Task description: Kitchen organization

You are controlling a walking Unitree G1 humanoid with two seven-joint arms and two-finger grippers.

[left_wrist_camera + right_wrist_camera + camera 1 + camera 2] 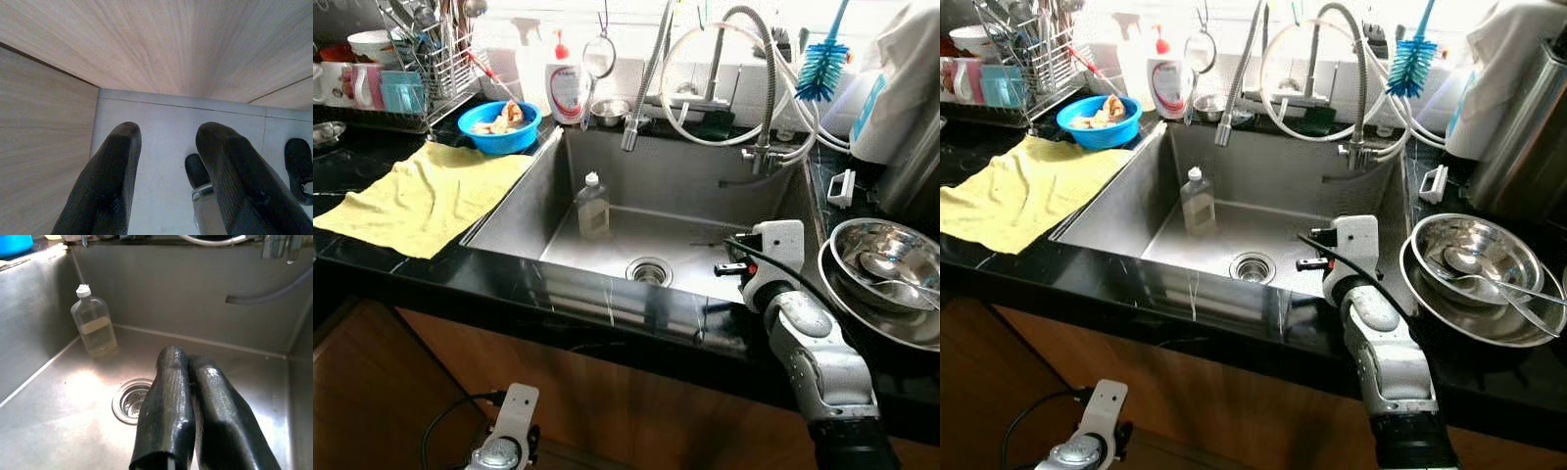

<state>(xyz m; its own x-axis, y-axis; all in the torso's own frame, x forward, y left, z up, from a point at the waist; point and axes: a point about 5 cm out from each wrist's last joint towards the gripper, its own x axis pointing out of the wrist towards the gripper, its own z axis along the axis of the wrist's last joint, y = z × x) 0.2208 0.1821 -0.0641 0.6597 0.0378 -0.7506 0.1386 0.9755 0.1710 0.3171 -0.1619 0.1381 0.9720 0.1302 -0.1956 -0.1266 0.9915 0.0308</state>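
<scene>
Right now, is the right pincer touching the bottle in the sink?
Apart. The right wrist view shows the right pincer, fingers closed together, above the drain, with bare sink floor between it and the upright bottle near the far corner.

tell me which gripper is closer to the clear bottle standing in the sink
Right. The right gripper is inside the sink basin, fingers shut, near the drain, with the clear bottle across from it. The left gripper hangs low beside the wooden cabinet.
</scene>
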